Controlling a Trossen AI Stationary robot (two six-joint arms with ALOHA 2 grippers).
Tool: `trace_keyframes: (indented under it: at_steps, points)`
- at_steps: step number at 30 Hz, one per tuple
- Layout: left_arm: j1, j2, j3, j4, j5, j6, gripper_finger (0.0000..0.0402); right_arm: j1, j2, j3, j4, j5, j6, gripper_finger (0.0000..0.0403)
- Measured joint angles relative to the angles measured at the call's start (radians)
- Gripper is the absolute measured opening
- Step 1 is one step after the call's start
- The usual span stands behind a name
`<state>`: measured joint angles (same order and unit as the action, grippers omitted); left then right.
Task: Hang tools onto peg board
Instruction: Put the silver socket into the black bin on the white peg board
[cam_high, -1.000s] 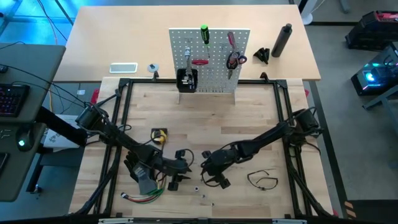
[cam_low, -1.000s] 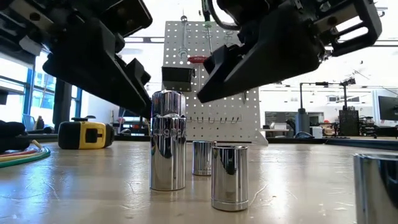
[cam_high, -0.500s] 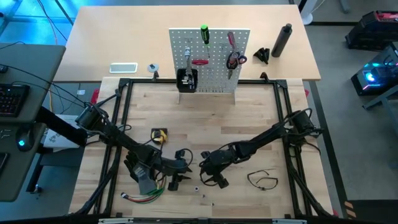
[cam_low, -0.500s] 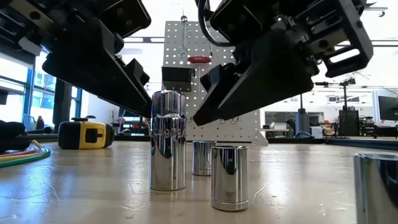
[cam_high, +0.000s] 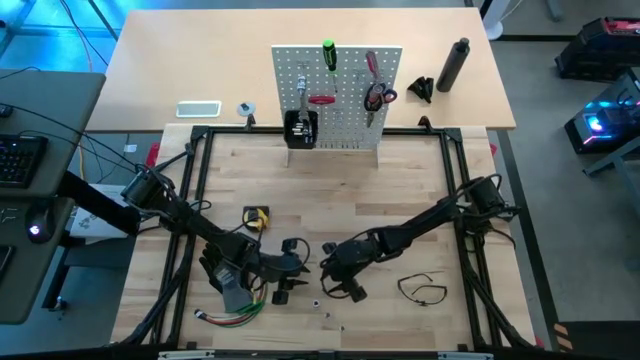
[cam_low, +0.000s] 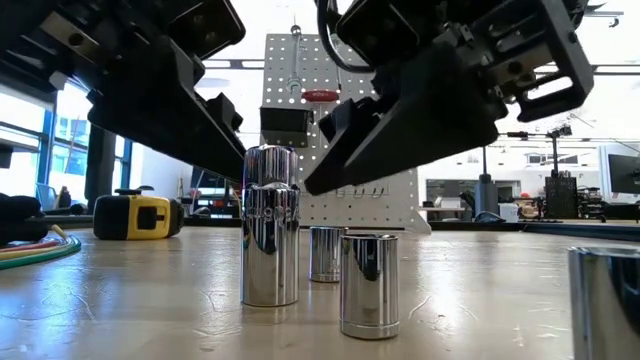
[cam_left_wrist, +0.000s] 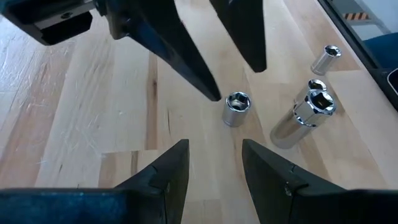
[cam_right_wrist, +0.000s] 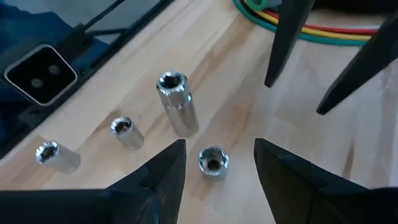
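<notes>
High view: the peg board (cam_high: 337, 97) stands upright at the bench's far edge, its green screwdriver (cam_high: 328, 54) and red screwdriver (cam_high: 371, 66) hanging with their long axes vertical, handles up. Near the front edge four metal sockets stand on end, openings upward; the tallest socket (cam_low: 270, 225) is nearest the left side, the short socket (cam_low: 371, 284) just beside it. The left gripper (cam_high: 283, 284) and right gripper (cam_high: 335, 284) hover low on either side of the sockets, fingers parted, each holding nothing. The tape measure (cam_low: 139, 215) rests towards the left edge, and the black loop (cam_high: 421, 289) lies flat towards the right.
</notes>
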<state>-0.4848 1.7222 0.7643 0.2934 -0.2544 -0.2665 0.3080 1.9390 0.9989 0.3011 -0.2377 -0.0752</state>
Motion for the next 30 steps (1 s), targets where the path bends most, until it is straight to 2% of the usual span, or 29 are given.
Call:
trace_keyframes:
  at_steps: [9,30]
  points:
    - [0.0,0.0,0.0,0.001,-0.024,0.007,0.0142,-0.002,0.061,0.0,0.066,-0.001,0.06,0.0186]
    - [0.0,0.0,0.0,0.0,-0.031,0.016,0.0142,0.001,0.061,0.0,0.063,-0.039,0.096,0.0186]
